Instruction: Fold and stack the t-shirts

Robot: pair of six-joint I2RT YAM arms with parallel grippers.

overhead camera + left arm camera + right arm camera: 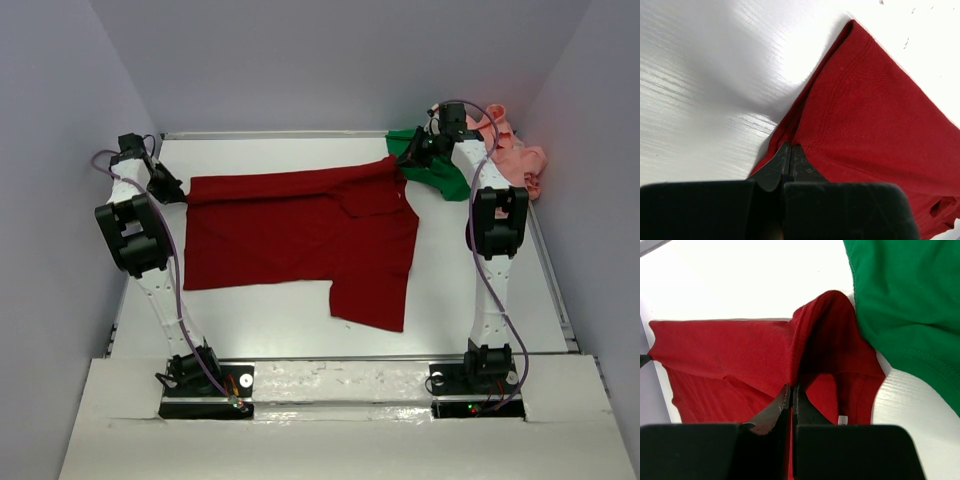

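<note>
The dark red t-shirt [300, 235] lies spread across the middle of the table, one part hanging toward the near side at the right. My left gripper [172, 190] is at its far left corner; in the left wrist view the jaws [791, 146] are shut on the hem of the red cloth [875, 125]. My right gripper [408, 158] is at the far right corner, shut [792, 387] on a raised fold of the red cloth [730, 350]. The bright green t-shirt [440, 175] [910, 305] lies bunched just right of that corner. The salmon pink t-shirt [515, 150] is crumpled beyond it.
The white table [280, 320] has a raised rim along its far and right edges [270, 134]. Grey walls close in on three sides. Both arm bases sit at the near edge, and the right arm [495, 225] stands over the table's right side.
</note>
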